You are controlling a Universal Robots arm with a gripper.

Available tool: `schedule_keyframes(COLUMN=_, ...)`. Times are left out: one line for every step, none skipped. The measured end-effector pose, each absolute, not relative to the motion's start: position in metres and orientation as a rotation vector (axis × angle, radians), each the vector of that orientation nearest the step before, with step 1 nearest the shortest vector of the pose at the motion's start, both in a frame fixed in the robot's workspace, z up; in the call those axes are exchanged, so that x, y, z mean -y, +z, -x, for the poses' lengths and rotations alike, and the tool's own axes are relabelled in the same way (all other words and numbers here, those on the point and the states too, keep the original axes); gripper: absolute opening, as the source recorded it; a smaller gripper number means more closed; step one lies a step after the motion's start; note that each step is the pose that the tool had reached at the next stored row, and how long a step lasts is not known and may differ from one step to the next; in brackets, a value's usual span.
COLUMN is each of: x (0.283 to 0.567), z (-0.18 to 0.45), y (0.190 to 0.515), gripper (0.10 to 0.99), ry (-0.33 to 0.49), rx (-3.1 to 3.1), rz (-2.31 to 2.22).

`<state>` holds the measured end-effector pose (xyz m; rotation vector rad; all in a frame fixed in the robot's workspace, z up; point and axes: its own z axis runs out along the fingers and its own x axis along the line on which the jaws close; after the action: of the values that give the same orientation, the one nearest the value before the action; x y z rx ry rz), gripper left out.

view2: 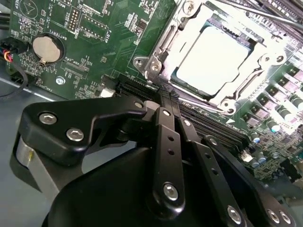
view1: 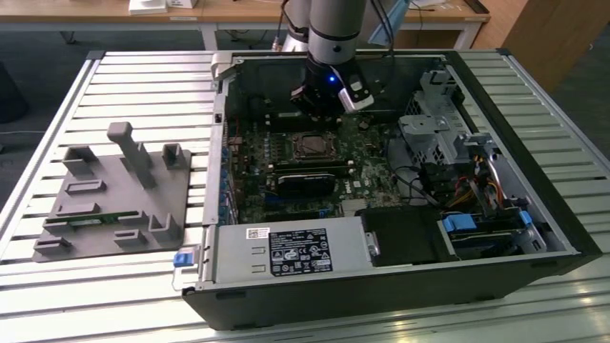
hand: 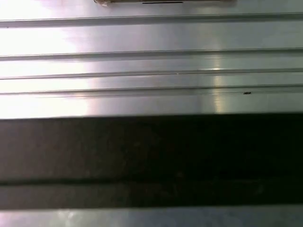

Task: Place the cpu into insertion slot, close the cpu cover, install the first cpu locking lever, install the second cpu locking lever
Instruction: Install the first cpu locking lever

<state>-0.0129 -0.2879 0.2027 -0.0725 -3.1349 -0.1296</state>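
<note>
- The claw [view2: 165, 97] is being seen nearest in the second wrist view, its black fingers [view2: 166, 142] being pressed narrowly together with nothing gripped between them.
- Just beyond its tips, the cpu [view2: 210, 61] is being shown seated in the insertion slot [view2: 163, 47] on the green motherboard [view2: 94, 42].
- The cpu cover [view2: 265, 59] is being shown lying closed around the chip.
- Farther off, in the exterior view, the open computer case [view1: 533, 186] is being carried on the slatted tabletop [view1: 114, 286], beside a grey fixture block [view1: 114, 200].

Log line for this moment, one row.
cpu: in slot | cover: down over it | claw: shut, empty, beside socket
</note>
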Motion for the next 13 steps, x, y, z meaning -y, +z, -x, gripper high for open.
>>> schedule_keyframes(x=0.2879, z=0.0128, y=0.2022, gripper=0.110, ry=-0.127, rx=3.135, rz=0.072)
schedule_keyframes(x=0.2878, z=0.0127, y=0.2017, gripper=0.110, ry=-0.124, rx=3.135, rz=0.072)
schedule_keyframes(x=0.2878, z=0.0127, y=0.2013, gripper=0.110, ry=-0.122, rx=3.135, rz=0.072)
schedule_keyframes(x=0.2877, z=0.0127, y=0.2009, gripper=0.110, ry=-0.120, rx=3.135, rz=0.072)
schedule_keyframes(x=0.2876, z=0.0126, y=0.2005, gripper=0.110, ry=-0.118, rx=3.136, rz=0.072)
schedule_keyframes(x=0.2875, z=0.0125, y=0.2001, gripper=0.110, ry=-0.116, rx=3.136, rz=0.072)
schedule_keyframes(x=0.2875, z=0.0125, y=0.1998, gripper=0.110, ry=-0.113, rx=3.135, rz=0.072)
schedule_keyframes(x=0.2874, z=0.0125, y=0.1993, gripper=0.110, ry=-0.110, rx=3.135, rz=0.072)
schedule_keyframes(x=0.2874, z=0.0125, y=0.1989, gripper=0.110, ry=-0.107, rx=3.136, rz=0.073)
schedule_keyframes(x=0.2869, z=0.0123, y=0.1978, gripper=0.110, ry=-0.108, rx=3.137, rz=0.072)
schedule_keyframes(x=0.2869, z=0.0123, y=0.1974, gripper=0.110, ry=-0.103, rx=3.137, rz=0.072)
schedule_keyframes(x=0.2869, z=0.0123, y=0.1973, gripper=0.110, ry=-0.096, rx=3.137, rz=0.073)
schedule_keyframes(x=0.2869, z=0.0123, y=0.1970, gripper=0.110, ry=-0.092, rx=3.137, rz=0.072)
